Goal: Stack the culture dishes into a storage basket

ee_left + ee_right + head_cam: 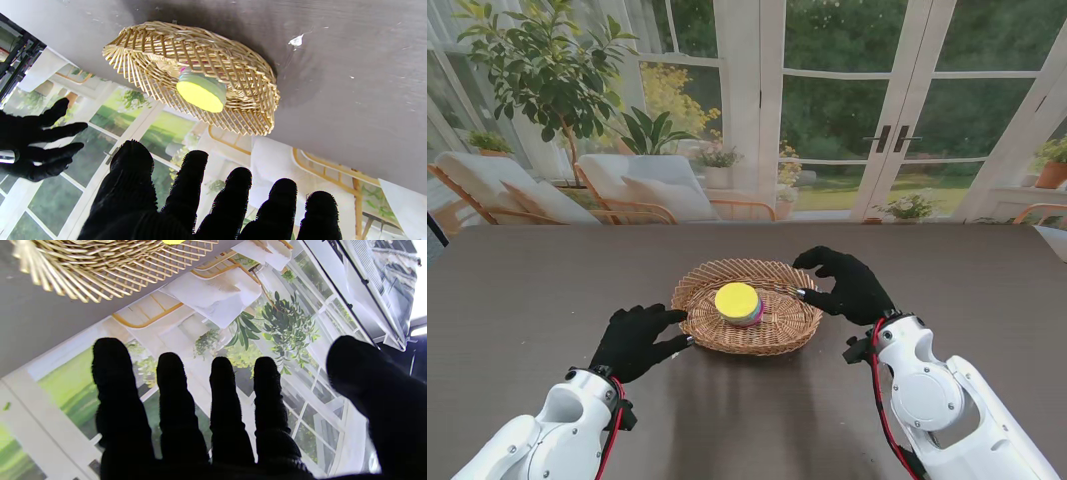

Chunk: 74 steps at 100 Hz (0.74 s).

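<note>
An oval wicker basket (772, 335) sits mid-table. Inside it stands a small stack of culture dishes (738, 303), the top one yellow, with green and pink showing underneath. The left wrist view shows the same basket (233, 71) and yellow-topped stack (200, 95). My left hand (635, 340), in a black glove, hovers open just left of the basket's near rim with fingers spread. At the basket's right rim my right hand (847, 285) is open, fingers curled toward the basket and holding nothing. In the right wrist view its fingers (173, 400) are spread beside the basket's edge (100, 270).
The dark table (527, 290) stretches wide on both sides. Beyond its far edge are lounge chairs (632, 185), potted plants and glass doors. A small white fleck (296, 40) lies on the table near the basket.
</note>
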Available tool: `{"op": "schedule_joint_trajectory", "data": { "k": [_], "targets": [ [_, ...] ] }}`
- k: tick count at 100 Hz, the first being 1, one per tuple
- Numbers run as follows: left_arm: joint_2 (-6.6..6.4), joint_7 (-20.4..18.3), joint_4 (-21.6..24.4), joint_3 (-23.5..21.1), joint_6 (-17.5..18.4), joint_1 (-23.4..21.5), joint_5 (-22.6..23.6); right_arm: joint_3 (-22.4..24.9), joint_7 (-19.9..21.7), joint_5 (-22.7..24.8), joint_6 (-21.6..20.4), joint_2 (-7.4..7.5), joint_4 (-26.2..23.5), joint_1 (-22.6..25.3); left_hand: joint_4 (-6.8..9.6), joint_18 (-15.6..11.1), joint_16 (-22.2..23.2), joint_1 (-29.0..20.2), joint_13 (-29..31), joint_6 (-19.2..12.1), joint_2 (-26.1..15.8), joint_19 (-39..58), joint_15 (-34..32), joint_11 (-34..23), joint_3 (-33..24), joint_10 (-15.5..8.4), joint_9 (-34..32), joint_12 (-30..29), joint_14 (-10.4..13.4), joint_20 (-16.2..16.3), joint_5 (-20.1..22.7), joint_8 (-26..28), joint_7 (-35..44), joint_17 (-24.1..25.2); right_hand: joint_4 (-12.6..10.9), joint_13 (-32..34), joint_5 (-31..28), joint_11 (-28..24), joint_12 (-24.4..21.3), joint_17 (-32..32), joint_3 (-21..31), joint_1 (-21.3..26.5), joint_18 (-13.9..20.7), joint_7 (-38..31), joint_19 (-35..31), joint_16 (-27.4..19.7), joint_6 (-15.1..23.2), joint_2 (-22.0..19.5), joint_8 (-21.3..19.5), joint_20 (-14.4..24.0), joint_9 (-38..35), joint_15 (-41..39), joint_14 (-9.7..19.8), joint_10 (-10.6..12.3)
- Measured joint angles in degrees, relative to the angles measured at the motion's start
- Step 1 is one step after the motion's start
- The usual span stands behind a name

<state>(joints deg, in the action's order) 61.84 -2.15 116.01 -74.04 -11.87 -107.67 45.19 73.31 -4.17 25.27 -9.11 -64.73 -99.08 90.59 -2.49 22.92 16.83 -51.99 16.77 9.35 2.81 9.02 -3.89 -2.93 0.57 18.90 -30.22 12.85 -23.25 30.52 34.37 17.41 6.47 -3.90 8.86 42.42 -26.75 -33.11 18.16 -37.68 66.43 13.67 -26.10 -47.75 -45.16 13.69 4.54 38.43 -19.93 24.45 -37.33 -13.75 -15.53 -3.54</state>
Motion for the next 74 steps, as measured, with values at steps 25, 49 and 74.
{"op": "schedule_joint_trajectory", "data": {
  "k": [25,49,74],
  "targets": [
    [0.49,1.8,-1.1,0.2,2.3,0.7,-2.2,1.4,-1.6,-3.3,-4.0,-0.54,3.7,1.0,0.00,0.0,0.0,0.0,0.0,0.0,0.0,0.0,0.0,0.0,0.0,0.0,0.0,0.0,0.0,0.0,-2.2,-0.5,-0.6,0.0,0.0,0.6,-0.6,0.0,0.0,0.0,0.0,0.0,0.0,-0.4,-0.6,0.0,-0.1,0.9,0.0,0.0,-0.7,-0.6,0.0,0.0],
    [1.26,6.4,-2.4,0.7,4.7,1.2,-4.4,1.5,-2.4,-5.3,-4.7,-0.77,7.3,0.2,0.00,0.0,0.0,0.0,0.0,0.5,0.0,0.0,0.0,0.0,0.0,0.0,0.0,0.0,0.0,0.0,-3.6,-0.7,-1.2,0.0,0.0,0.6,-0.6,0.5,0.0,0.1,0.1,1.4,0.0,-0.4,-0.6,0.1,-0.1,0.9,0.0,-0.3,-0.7,-0.6,0.0,0.0],
    [1.48,6.6,-2.5,0.8,4.9,1.2,-4.7,1.4,-2.1,-5.3,-5.3,-0.77,8.6,-0.3,0.00,0.0,0.0,0.0,0.0,0.5,0.0,0.0,0.0,0.0,0.0,0.2,0.0,0.0,0.0,0.1,-3.6,-0.9,-1.2,0.0,0.0,0.6,-0.6,0.5,0.0,0.1,0.1,1.4,0.0,-0.4,-0.6,0.5,-0.1,0.9,0.0,-1.4,-0.7,-0.5,0.0,0.0]
  ]
}}
